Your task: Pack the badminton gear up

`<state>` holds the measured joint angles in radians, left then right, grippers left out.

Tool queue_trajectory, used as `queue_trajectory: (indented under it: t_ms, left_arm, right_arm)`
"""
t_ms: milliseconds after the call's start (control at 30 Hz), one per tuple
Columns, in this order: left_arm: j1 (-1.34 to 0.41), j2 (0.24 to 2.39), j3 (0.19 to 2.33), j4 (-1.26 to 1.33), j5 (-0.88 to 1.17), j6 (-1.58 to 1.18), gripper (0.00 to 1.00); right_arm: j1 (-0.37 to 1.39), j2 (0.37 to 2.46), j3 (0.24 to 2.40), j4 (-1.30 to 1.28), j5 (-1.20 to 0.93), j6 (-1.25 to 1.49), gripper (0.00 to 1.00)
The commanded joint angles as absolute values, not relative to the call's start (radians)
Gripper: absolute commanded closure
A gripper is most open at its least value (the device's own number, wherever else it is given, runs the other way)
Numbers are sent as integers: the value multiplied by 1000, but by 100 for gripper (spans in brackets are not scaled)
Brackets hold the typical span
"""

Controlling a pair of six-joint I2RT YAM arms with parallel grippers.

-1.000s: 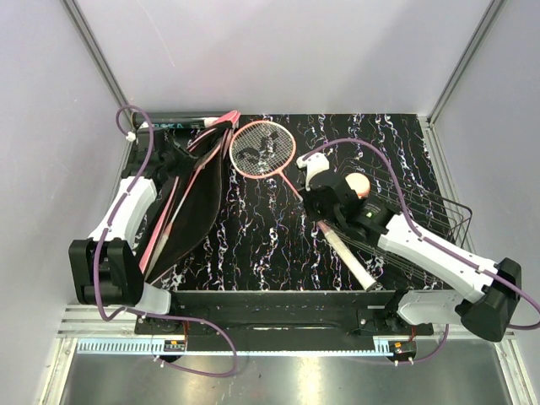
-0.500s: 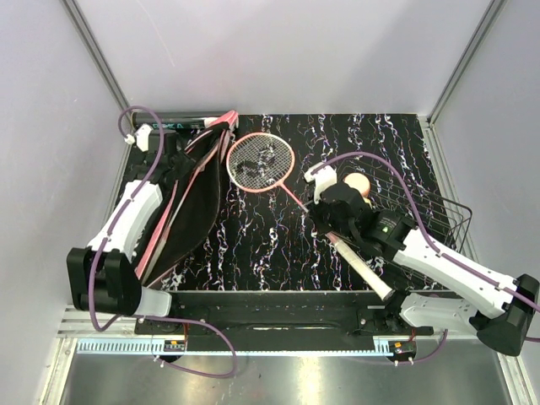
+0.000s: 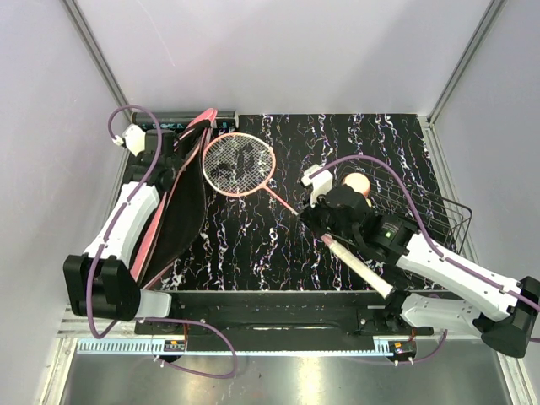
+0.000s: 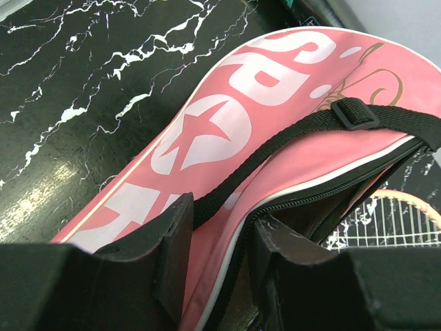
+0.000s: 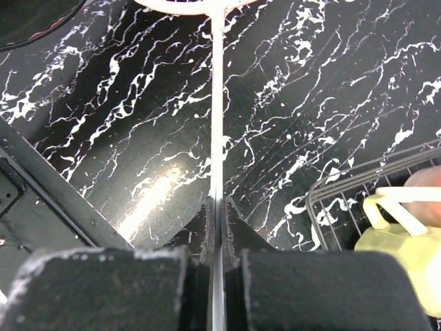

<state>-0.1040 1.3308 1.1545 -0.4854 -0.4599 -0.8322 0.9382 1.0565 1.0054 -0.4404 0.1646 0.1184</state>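
Only wrist view, right claw (image 5: pixel 217 204) pinching racquet (image 5: pixel 216 124)

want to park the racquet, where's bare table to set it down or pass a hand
Bare table at the far right, between racquet head and wire basket. Another patch near centre, between racquet cover, racquet shaft and the near edge. Crowded: left side, with cover, black tube and left arm; right side, with basket, cup and right arm.
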Motion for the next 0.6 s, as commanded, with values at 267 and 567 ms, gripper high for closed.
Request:
queue_trajectory:
  t_ms: [267, 567]
  left_arm:
    - [-106, 1388, 1238, -462, -495, -799, 100]
    - [-87, 1385, 1255, -479, -580, -781, 100]
  right_arm:
    - [1005, 1143, 1108, -327, 189, 98, 100]
    - [1005, 1034, 1088, -394, 226, 77, 100]
